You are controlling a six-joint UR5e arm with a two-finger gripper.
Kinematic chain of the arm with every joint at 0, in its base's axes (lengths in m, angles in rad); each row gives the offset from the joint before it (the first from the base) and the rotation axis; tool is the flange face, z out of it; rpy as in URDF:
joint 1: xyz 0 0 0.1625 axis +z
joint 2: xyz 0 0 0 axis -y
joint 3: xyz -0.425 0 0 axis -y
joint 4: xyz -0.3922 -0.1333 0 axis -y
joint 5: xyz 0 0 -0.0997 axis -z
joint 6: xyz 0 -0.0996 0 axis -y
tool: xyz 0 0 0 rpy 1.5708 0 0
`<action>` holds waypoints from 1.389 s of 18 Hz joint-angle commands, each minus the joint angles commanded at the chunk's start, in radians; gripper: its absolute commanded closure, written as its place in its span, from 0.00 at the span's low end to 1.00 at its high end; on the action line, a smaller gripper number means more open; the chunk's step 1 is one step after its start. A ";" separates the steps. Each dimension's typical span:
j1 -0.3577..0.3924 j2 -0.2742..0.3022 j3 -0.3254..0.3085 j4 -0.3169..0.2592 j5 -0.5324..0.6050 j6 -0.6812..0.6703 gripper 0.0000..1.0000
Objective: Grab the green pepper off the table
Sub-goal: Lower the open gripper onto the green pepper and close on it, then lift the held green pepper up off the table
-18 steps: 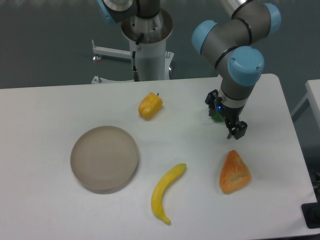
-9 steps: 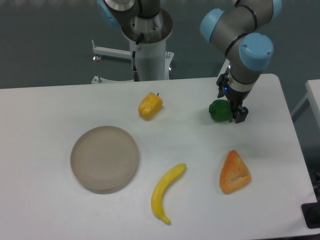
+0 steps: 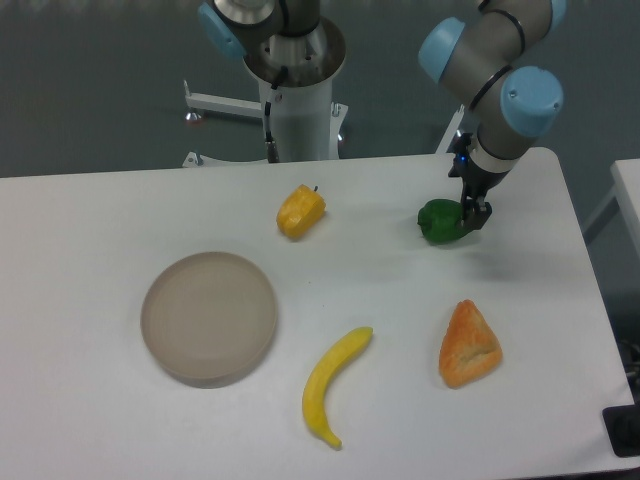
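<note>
The green pepper (image 3: 439, 221) is small, glossy and dark green, and lies on the white table (image 3: 100, 420) at the back right. My gripper (image 3: 473, 209) hangs from the blue-and-grey arm at the pepper's right side. Its dark fingers (image 3: 479, 212) are above the table near the pepper's right edge, not touching it. The fingertips are small and dark, so the gap between them does not show. The pepper rests on the table.
A yellow-orange pepper (image 3: 300, 211) lies at the back middle. A round grey dish (image 3: 209, 316) sits at the left. A banana (image 3: 333, 385) lies at the front middle. An orange wedge (image 3: 468, 345) lies at the front right, below the gripper. The robot base (image 3: 297, 90) stands behind the table.
My gripper has moved away from the front, from in front of the pepper to its right side, uncovering it. The pepper has stayed in place.
</note>
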 joint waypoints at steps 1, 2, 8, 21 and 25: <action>-0.002 -0.002 -0.012 0.017 -0.002 -0.005 0.00; -0.005 -0.006 -0.021 0.038 -0.005 -0.006 0.00; -0.008 -0.021 -0.046 0.061 -0.034 -0.008 0.00; -0.009 -0.080 0.032 0.058 -0.046 -0.012 0.68; -0.021 -0.066 0.073 0.043 -0.043 -0.168 0.75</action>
